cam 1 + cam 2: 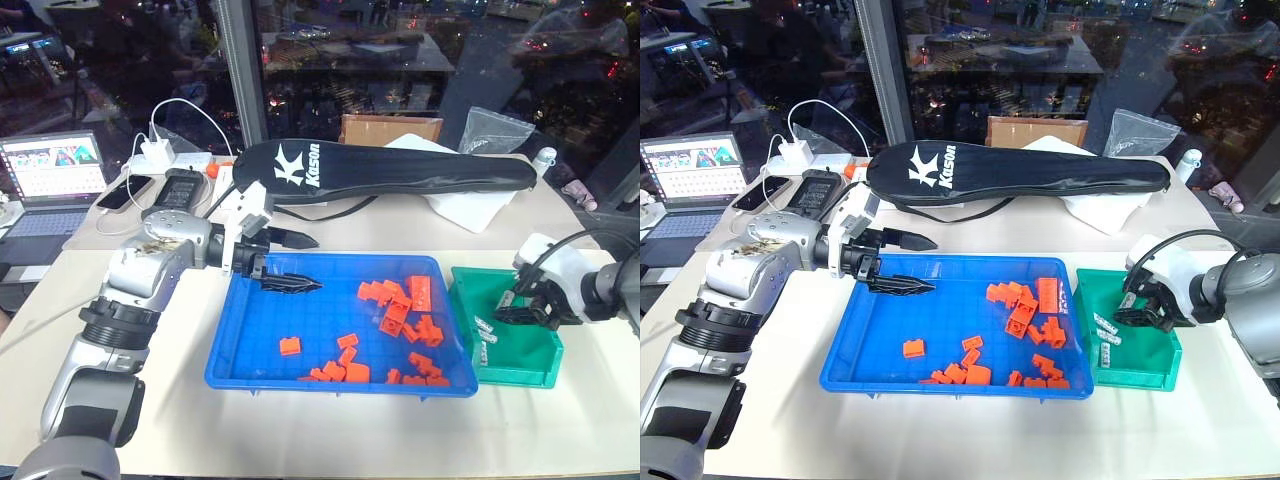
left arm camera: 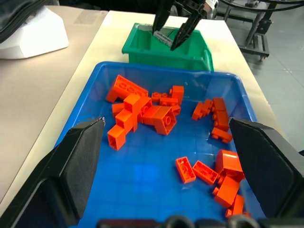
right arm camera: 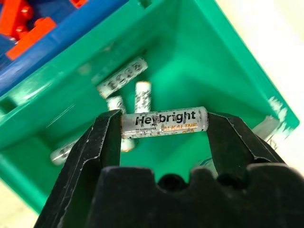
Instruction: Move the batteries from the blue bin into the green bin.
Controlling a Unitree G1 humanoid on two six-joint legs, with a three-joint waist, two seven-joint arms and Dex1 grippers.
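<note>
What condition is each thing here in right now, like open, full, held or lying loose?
Right gripper: shut on a battery, over the green bin.
Green bin: several batteries lying inside.
Left gripper: open, empty, over the blue bin.
Blue bin: orange bricks lying loose.
Laptop: open, screen lit.

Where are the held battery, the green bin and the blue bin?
battery [image 3: 164, 122]: right wrist view, middle of its label.
green bin [image 1: 520, 372]: left eye view, its front wall.
blue bin [image 1: 262, 330]: left eye view, bare floor.

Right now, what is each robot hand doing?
Left gripper: open, holding nothing, over the blue bin.
Right gripper: shut on a battery over the green bin.
</note>
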